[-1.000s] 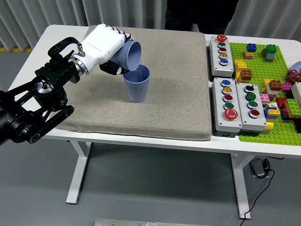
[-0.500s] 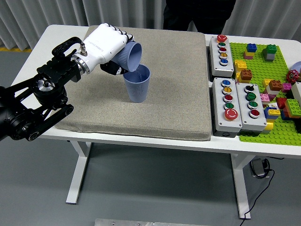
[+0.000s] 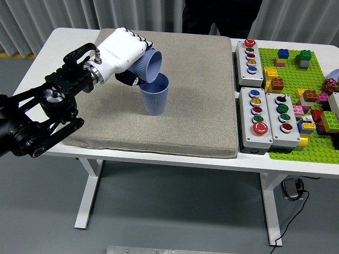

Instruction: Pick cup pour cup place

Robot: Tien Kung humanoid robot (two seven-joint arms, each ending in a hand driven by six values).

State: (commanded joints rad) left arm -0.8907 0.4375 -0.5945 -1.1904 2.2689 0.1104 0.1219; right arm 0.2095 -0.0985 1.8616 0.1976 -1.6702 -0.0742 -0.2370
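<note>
My left hand [image 3: 127, 53], white with a black arm, is shut on a blue ribbed cup [image 3: 149, 64]. It holds the cup tipped on its side, mouth facing right and down, right over the rim of a second blue ribbed cup [image 3: 154, 95]. That second cup stands upright on the grey mat [image 3: 190, 106] near its middle left. The two cups are very close at the rim; I cannot tell if they touch. My right hand is out of view.
Three grey button boxes [image 3: 250, 55] [image 3: 256, 119] [image 3: 284, 119] lie right of the mat. A green baseplate [image 3: 312, 143] with several toy bricks fills the table's right end. A person in dark clothes [image 3: 222, 16] stands at the far side.
My left hand has hardly moved with the tipped cup. The standing cup has not moved.
</note>
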